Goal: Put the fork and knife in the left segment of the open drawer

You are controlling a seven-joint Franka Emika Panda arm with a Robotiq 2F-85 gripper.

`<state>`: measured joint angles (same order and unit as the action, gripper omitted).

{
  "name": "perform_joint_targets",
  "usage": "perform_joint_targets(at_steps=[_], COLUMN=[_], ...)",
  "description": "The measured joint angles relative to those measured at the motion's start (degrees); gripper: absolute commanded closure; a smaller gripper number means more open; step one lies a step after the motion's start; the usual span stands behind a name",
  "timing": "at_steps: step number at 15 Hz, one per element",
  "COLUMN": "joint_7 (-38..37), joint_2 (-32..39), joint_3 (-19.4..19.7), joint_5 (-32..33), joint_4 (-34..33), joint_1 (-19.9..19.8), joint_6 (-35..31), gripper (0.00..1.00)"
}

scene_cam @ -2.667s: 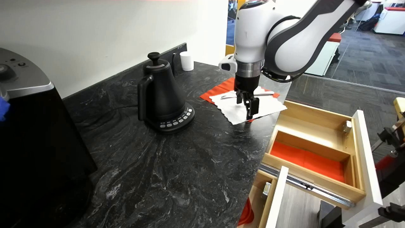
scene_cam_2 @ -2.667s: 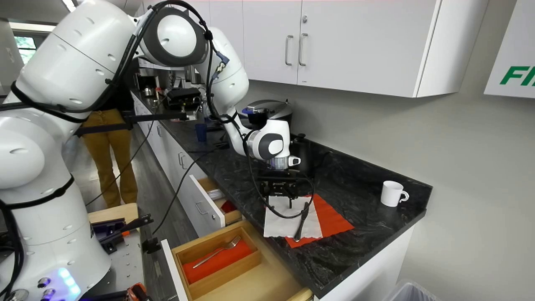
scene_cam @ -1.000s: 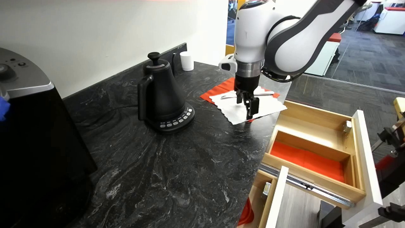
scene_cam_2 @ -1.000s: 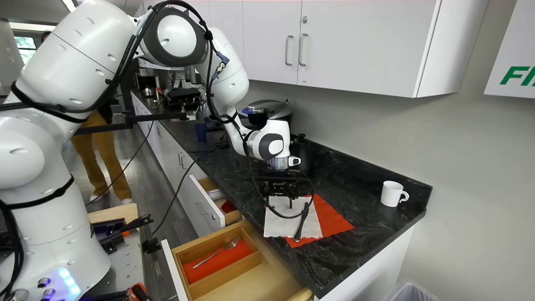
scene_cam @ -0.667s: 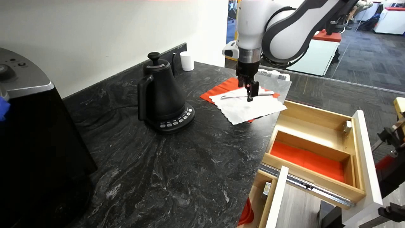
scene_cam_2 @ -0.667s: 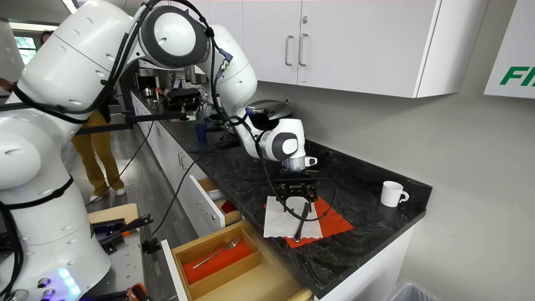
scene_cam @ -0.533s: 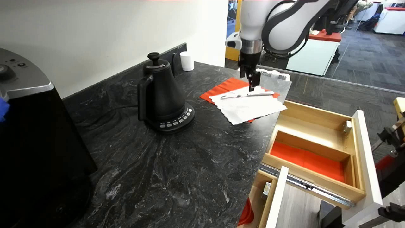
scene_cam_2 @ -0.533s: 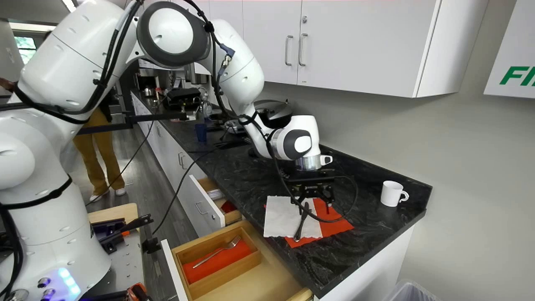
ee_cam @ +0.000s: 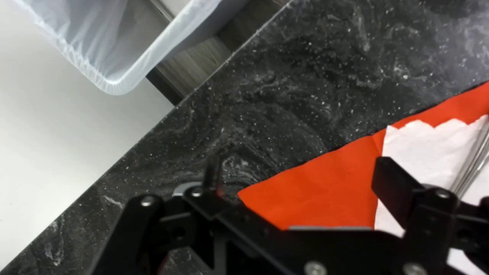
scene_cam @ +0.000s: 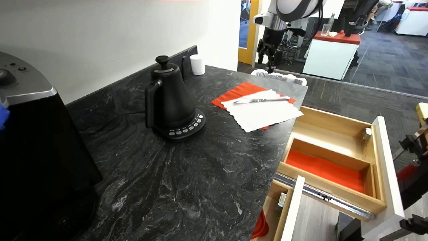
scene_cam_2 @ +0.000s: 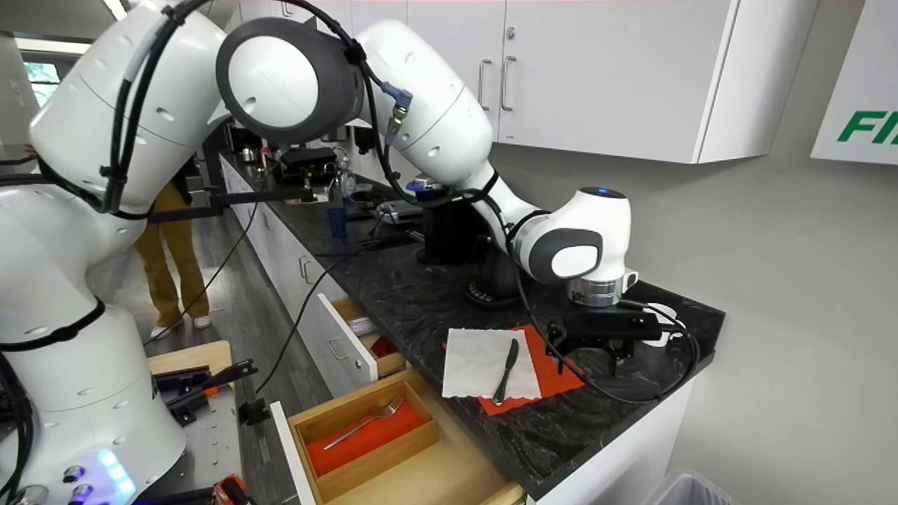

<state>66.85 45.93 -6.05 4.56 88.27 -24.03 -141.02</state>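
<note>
The fork (scene_cam_2: 365,424) lies in the left segment (scene_cam: 324,169) on its red-orange liner, which also shows in an exterior view (scene_cam_2: 403,421). The fork is hidden in the opposite exterior view. The open drawer (scene_cam: 388,160) has a white front panel (scene_cam_2: 289,452). The knife (scene_cam_2: 505,372) lies on a white napkin on the counter; it also shows there (scene_cam: 261,100) and at the wrist view's right edge (ee_cam: 471,164). My gripper (scene_cam_2: 588,368) is open and empty, raised above the counter beyond the napkins; it shows also here (scene_cam: 265,66) and in the wrist view (ee_cam: 298,172).
The white napkin (scene_cam: 264,117) overlaps a red napkin (scene_cam: 234,93). A black kettle (scene_cam: 172,93) and white mug (scene_cam: 197,64) stand near the wall. A lined bin (ee_cam: 110,72) is past the counter end. Another drawer (scene_cam_2: 340,347) is partly open beside the first.
My gripper was still above the white napkin, then moved past the knife toward the counter's mug end and rose. It stayed open. Knife, fork and drawer have not moved.
</note>
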Motion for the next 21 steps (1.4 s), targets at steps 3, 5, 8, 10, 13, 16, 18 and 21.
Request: perform_joint_targets(at_steps=[3,5,8,10,13,16,18,21], joint_7=[2.9,3.01,4.0,4.31,4.31,4.28,4.29,4.29], joint_2=[3.47,4.72,5.15,5.38,5.95,5.98,6.04,6.05], joint_3=[-0.96,-1.02,-0.99,-0.87,-0.15,0.28,0.36,0.54], joint_5=[-4.76,-5.65,-5.69,-5.69,-5.69,-5.69,-5.69,-5.69], joint_4=[-7.28,-10.48,-12.21,-12.26,-12.05,-11.17,-10.69,-10.7], joint_1=[-0.25,0.59,2.13,2.75,3.19,3.4,3.83,3.97], joint_6=[6.75,9.86,12.5,13.95,15.07,15.09,15.08,15.07], gripper=[0.0,0.0,0.0,0.0,0.0,0.0,0.0,0.0])
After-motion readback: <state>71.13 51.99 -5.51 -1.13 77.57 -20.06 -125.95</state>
